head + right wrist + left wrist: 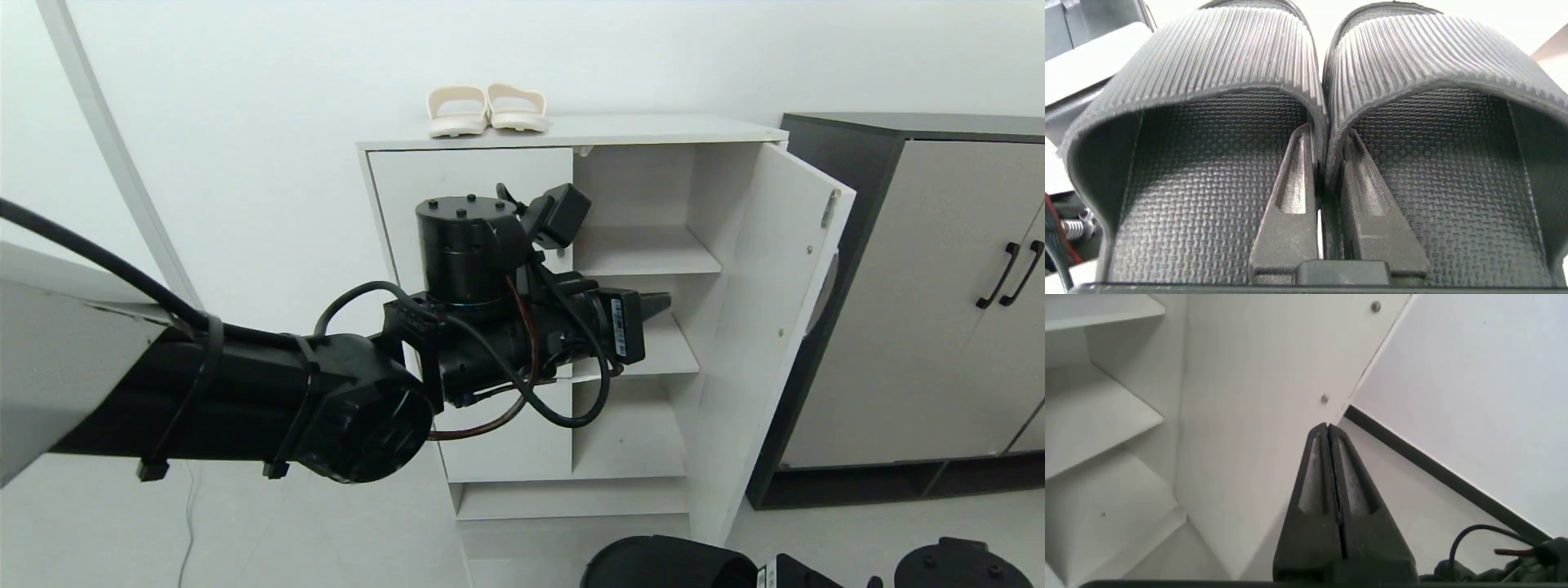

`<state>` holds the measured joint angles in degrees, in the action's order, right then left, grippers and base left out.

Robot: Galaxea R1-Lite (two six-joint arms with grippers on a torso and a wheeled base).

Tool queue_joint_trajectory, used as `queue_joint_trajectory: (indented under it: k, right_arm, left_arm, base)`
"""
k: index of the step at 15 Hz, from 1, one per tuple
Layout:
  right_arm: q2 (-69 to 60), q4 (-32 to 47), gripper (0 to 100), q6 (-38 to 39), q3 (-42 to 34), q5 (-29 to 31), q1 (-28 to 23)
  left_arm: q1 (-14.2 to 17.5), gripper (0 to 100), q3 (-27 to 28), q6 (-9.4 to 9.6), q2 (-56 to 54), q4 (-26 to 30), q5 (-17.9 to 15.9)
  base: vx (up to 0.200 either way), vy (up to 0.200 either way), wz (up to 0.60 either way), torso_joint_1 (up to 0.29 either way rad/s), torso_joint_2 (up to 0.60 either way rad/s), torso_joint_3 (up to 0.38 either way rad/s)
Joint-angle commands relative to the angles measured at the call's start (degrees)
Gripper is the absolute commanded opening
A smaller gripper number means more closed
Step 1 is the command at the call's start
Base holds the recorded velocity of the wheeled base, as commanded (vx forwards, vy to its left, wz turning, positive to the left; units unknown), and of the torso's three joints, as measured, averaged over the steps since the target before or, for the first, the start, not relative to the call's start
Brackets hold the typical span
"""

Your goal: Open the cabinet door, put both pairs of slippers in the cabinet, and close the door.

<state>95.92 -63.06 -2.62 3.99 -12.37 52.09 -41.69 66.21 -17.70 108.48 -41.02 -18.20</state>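
The right gripper (1324, 139) is clamped on the touching inner walls of the dark slippers (1208, 73), so one thin pinch carries both. I judge that one could slip free if the pair swings or catches a shelf edge. The left gripper (657, 304), fingers pressed together on nothing, sits at frame centre before the open cabinet (637, 253), and its arm crosses the shelf opening and blocks the way in. The open door (767, 327) stands right of centre. The cream slippers (487, 109) rest on the cabinet top, upper centre, and a grey cabinet (939, 310) fills the right.
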Motion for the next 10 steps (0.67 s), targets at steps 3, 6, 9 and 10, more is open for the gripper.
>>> queue_joint_trajectory:
  k: [3,6,9,10]
  right_arm:
    - [1.99,-0.66,0,0.51,2.25,0.33,-2.43]
    - [6.04,-5.14,0,4.2,5.95,3.67,-7.35]
    - [11.75,-6.55,0,8.51,13.06,16.42,-8.23]
    - [14.12,-6.55,0,8.51,16.32,21.07,-8.85]
  left_arm:
    - [3.02,0,-2.49,0.03,-2.84,-1.52,1.41]
    - [6.71,0,-7.32,0.39,-8.99,-1.34,1.5]
    - [10.14,0,-13.82,0.47,-17.61,-0.38,4.31]
    - [10.75,0,-16.81,0.56,-21.21,-0.02,7.39]
  base:
    - [0.0,0.0,0.0,0.0,0.0,0.0]
    - [0.0,0.0,0.0,0.0,0.0,0.0]
    - [0.0,0.0,0.0,0.0,0.0,0.0]
    - [0.0,0.0,0.0,0.0,0.0,0.0]
